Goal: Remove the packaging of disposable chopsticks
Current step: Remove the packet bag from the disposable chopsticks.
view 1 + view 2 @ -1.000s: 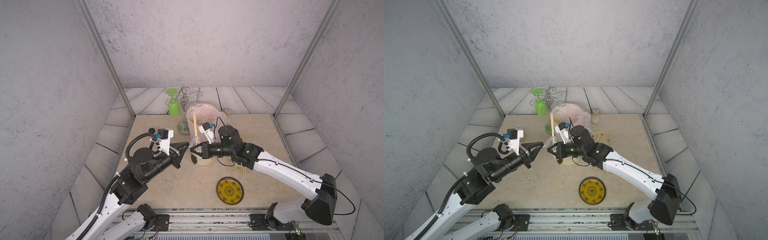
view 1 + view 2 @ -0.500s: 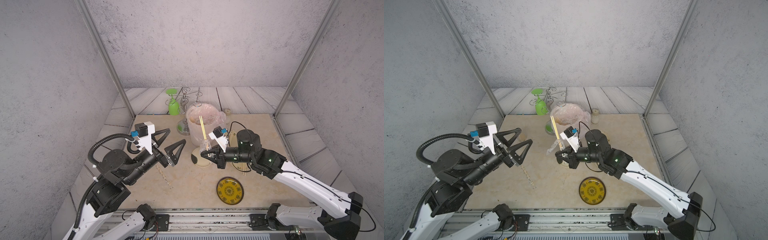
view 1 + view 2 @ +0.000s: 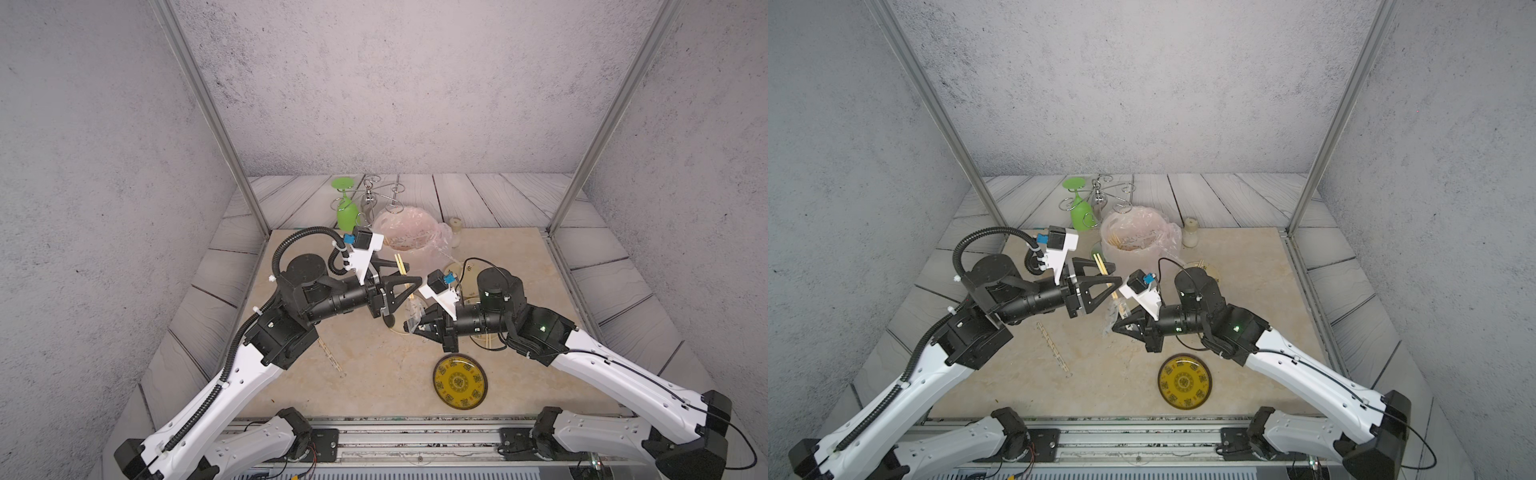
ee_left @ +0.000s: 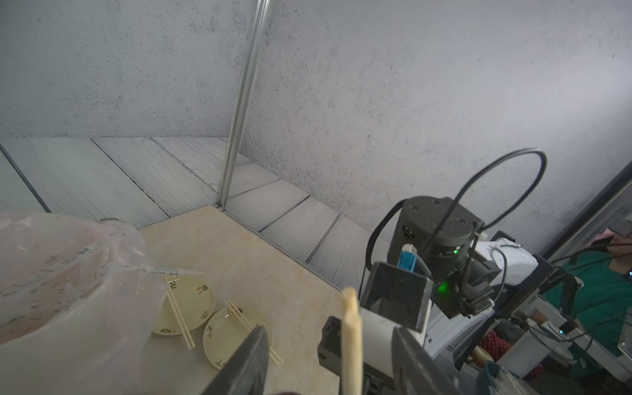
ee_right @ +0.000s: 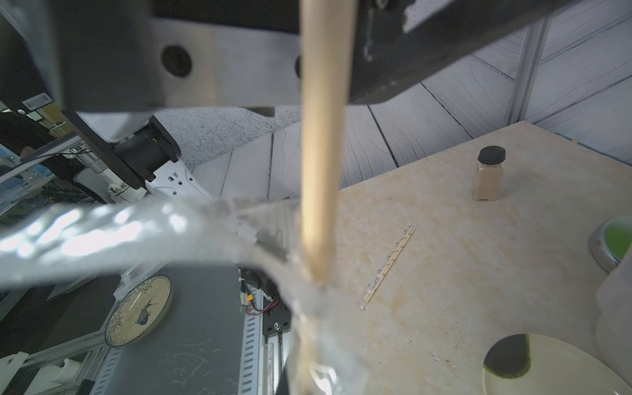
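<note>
Clamps wrapper [image 3: 410,319] tight in right gripper [image 3: 420,328]; straddles chopsticks [image 3: 1100,264] with part-open left gripper [image 3: 1115,280], swung back in since earlier.

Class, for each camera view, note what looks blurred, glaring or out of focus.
Right wrist view: the chopstick near the lens is soft; the sleeve glares white. Left wrist view: the chopstick blurs too. Both top views: sharp, evenly lit.

Bare tabletop [image 3: 386,374] at 6 to 7 o'clock; only a wrapped chopstick pair [image 3: 330,355] lies there. Yellow plate [image 3: 460,381] at 5. Pink bag [image 3: 409,235] and green glass [image 3: 347,214] crowd 12. My left gripper [image 3: 406,274] and right gripper [image 3: 417,328] sit close at centre, half-sleeved chopsticks [image 3: 400,264] between them.
</note>
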Controlling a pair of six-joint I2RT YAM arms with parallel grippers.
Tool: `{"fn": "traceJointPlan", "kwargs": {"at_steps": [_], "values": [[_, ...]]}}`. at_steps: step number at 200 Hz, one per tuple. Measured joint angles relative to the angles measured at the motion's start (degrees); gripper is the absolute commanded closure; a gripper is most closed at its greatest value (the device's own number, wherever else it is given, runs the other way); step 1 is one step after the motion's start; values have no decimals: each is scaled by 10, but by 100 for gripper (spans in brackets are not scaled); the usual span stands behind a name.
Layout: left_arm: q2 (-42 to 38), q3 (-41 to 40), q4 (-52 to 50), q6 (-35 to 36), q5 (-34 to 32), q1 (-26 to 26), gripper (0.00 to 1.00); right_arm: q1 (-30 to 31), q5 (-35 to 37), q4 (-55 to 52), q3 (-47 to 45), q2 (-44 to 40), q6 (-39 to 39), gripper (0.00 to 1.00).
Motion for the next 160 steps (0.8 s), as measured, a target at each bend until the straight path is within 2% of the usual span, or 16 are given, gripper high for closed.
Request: {"fn": "traceJointPlan", "kwargs": {"at_steps": [26,41,51,57,72,76,81,96,107,126,160], "values": [[-9,-8,35,-25,19,0,72,0,-2,5,0,-1,-1,100],[-11,-14,52,-35,24,0,88,0,-3,5,0,-1,-1,100],[-11,-19,61,-46,25,0,93,0,-5,6,0,-2,-2,100],[-11,-23,65,-47,25,1,100,1,-6,6,0,-3,-2,100],[-11,-28,74,-53,23,2,100,1,-9,5,0,-3,-1,100],[-12,-28,76,-53,23,2,100,1,-8,5,0,-3,0,96],[-12,-29,76,-54,22,2,100,1,-8,5,0,-3,0,87],[-14,-29,73,-55,15,2,100,1,-5,4,0,-5,3,49],[-19,-29,65,-52,4,2,100,1,9,3,0,-9,3,37],[-36,-29,45,-45,-25,2,100,1,57,-6,0,-26,-2,33],[-66,-29,10,-31,-83,2,100,6,136,-20,0,-72,-34,33]]}}
